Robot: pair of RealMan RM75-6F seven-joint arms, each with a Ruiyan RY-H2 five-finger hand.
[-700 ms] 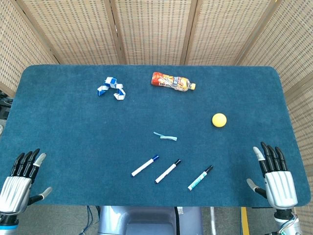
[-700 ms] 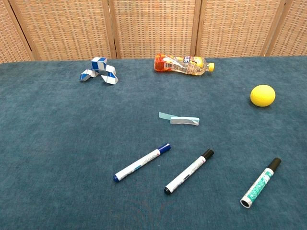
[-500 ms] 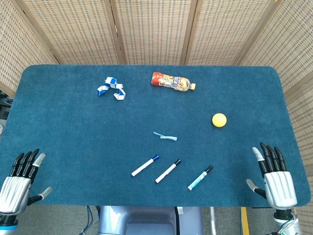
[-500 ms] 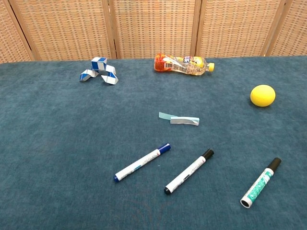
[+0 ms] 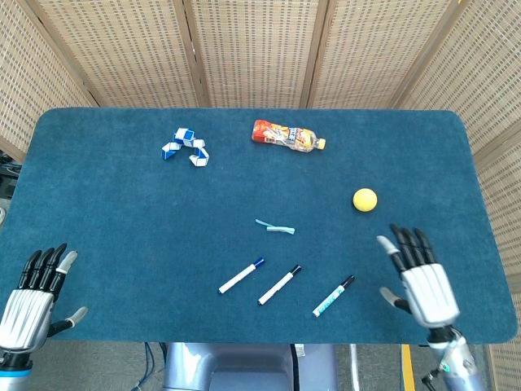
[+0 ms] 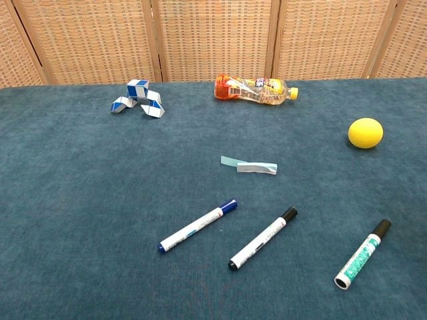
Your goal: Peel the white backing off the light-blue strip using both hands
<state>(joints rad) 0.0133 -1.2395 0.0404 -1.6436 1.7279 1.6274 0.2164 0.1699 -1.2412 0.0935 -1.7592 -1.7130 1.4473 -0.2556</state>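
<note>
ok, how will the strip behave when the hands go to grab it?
The strip lies thin and flat on the cloth, so probably floppy, very light and hard to pinch. One end looks slightly lifted, a likely place to start. It won't roll.

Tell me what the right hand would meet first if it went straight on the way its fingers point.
Probably the yellow ball: the right hand points up-table, slightly leftward, with bare cloth between. Height is unclear.

Bright objects scattered across a deep teal-blue desk (image 5: 114,204).
A blue-and-white chequered twist puzzle (image 5: 186,146), an orange-labelled bottle (image 5: 286,136) with a yellow cap, a yellow ball (image 5: 365,199), a light-blue strip (image 6: 248,165) and three white markers capped blue (image 6: 197,226), black (image 6: 263,239) and black with green print (image 6: 363,254); silver hands, black fingers (image 5: 404,242).
</note>
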